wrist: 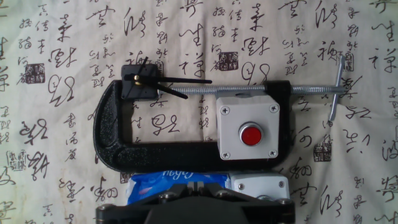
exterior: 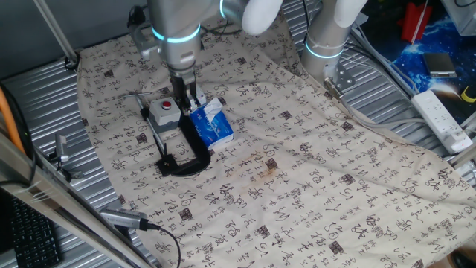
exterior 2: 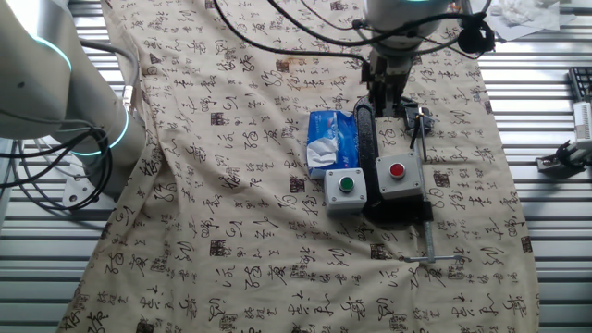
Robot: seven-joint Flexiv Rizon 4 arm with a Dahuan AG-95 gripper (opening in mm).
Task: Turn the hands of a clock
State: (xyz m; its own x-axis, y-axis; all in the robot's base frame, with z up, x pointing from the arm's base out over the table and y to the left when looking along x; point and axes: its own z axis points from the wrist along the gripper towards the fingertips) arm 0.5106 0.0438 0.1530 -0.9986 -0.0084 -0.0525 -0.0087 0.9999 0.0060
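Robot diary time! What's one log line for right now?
gripper: above clamp, jaws closed | clock: small black square in C-clamp, untouched | red-button box: inside clamp | tissue box: beside clamp

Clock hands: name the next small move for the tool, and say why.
Probably ease the tool down toward the clock held in the C-clamp. In the hand view its hands lie untouched to the left of the grey box with the red button; the tool is closed.
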